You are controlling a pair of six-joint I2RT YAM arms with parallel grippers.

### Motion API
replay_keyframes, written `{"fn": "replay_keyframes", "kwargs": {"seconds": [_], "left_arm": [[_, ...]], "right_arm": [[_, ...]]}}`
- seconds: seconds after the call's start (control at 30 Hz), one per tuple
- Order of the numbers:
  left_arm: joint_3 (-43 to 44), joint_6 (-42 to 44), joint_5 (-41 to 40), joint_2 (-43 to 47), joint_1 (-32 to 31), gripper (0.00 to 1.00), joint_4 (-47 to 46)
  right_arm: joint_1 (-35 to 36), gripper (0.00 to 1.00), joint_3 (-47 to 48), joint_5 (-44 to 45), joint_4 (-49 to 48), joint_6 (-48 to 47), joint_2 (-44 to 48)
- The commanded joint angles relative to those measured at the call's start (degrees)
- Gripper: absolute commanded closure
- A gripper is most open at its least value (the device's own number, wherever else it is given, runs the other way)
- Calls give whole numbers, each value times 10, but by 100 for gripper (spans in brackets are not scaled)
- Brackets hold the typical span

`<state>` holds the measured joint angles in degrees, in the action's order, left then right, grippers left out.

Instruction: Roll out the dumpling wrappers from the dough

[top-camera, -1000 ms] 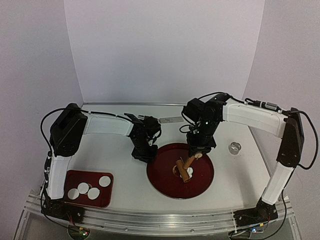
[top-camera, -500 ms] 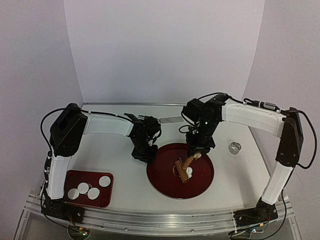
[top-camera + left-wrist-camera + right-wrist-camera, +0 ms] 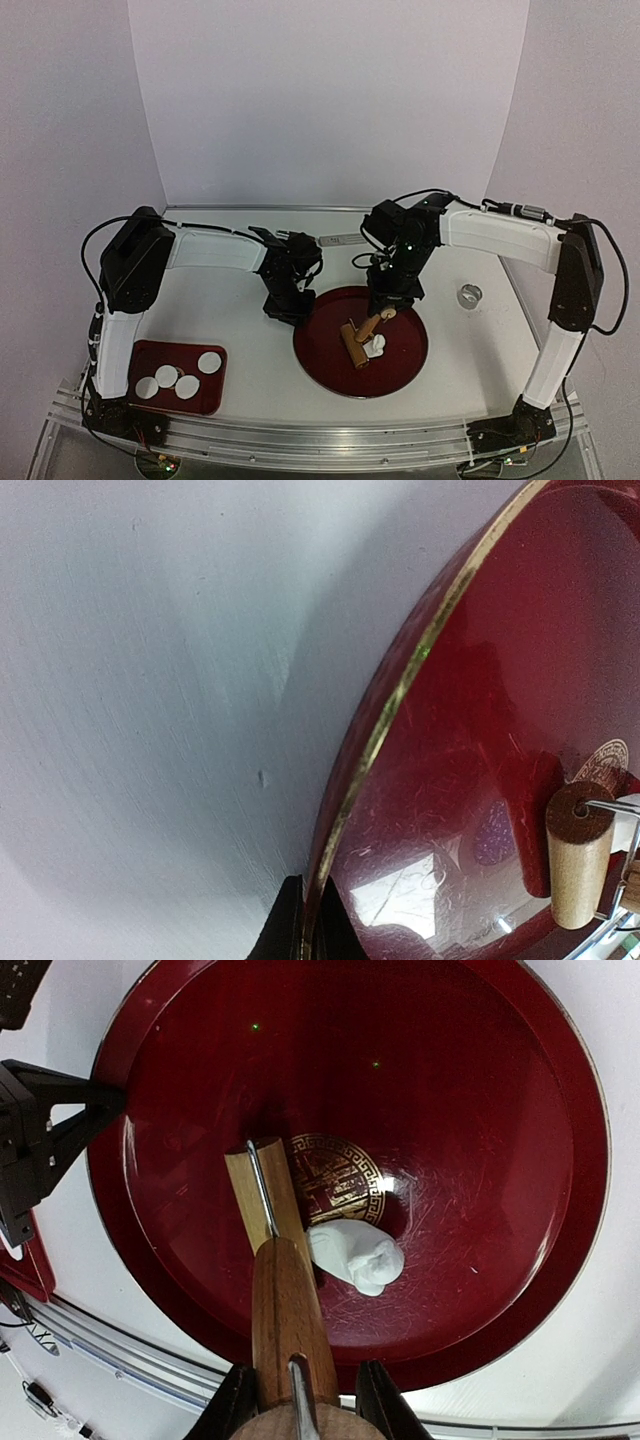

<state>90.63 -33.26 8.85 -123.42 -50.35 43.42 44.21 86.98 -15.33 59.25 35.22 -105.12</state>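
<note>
A lump of white dough [image 3: 376, 346] [image 3: 356, 1256] lies near the middle of the round red plate [image 3: 405, 370] [image 3: 480, 1110]. My right gripper [image 3: 386, 306] [image 3: 305, 1408] is shut on the handle of a wooden rolling pin [image 3: 354, 343] [image 3: 288, 1310]. The pin's roller rests on the plate, just left of the dough and touching it. My left gripper [image 3: 289, 307] [image 3: 306, 935] is shut on the plate's left rim [image 3: 398, 685]. The roller's end [image 3: 577, 862] shows in the left wrist view. Several round dumpling wrappers [image 3: 186, 385] lie in a small red tray [image 3: 138, 353] at the near left.
A small metal ring [image 3: 468, 295] stands on the table to the right of the plate. A flat metal tool [image 3: 340, 240] lies at the back behind the plate. The aluminium rail [image 3: 300, 432] runs along the near edge.
The right gripper has drawn the rolling pin a little left and nearer. The roller has come off the dough, which now shows at its right side. The left gripper has not moved.
</note>
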Motion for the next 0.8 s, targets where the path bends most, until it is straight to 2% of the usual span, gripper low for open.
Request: {"fn": "replay_keyframes", "kwargs": {"seconds": [0.0, 0.17, 0.27, 0.4, 0.53, 0.77], "left_arm": [[0, 15, -53, 0, -4, 100, 39], [10, 23, -59, 1, -4, 99, 40], [18, 23, -57, 4, -3, 95, 38], [21, 14, -68, 17, -2, 83, 36], [17, -5, -81, 33, 2, 74, 42], [15, -55, -99, 73, 3, 54, 42]], "right_arm": [[-5, 100, -39, 79, 4, -51, -45], [-5, 100, 13, -35, -42, -78, 1], [-5, 100, 56, -77, -50, -72, 35], [-7, 100, 86, -74, -43, -54, 73], [-28, 100, 74, -53, -8, -27, 115], [-48, 100, 40, -14, 58, -58, 152]]}}
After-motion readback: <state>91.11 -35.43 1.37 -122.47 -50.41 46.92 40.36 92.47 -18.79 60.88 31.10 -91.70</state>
